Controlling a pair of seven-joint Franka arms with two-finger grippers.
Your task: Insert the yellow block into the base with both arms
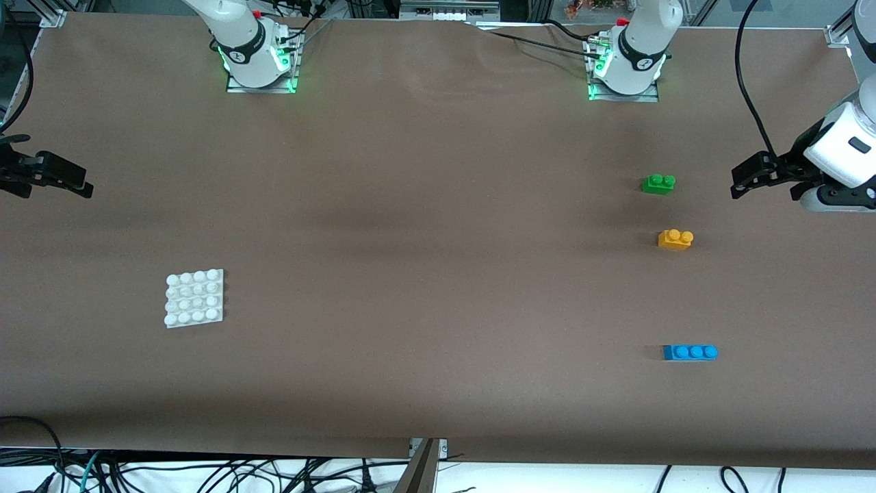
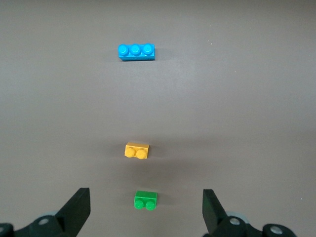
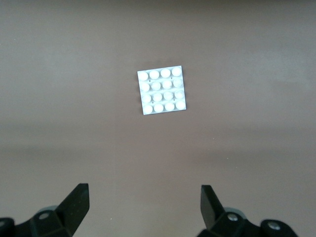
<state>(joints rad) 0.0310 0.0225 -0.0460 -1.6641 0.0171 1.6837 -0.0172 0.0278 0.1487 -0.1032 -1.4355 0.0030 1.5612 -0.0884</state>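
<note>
Bricks in left wrist view, base in right

- You have a brown table carrying the base.
- Toward the left arm's end lie the green brick, yellow block, and blue brick, well apart.

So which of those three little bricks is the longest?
The blue brick, nearest the front camera. It has three studs in a row; the green brick and the yellow block have two each.
</note>
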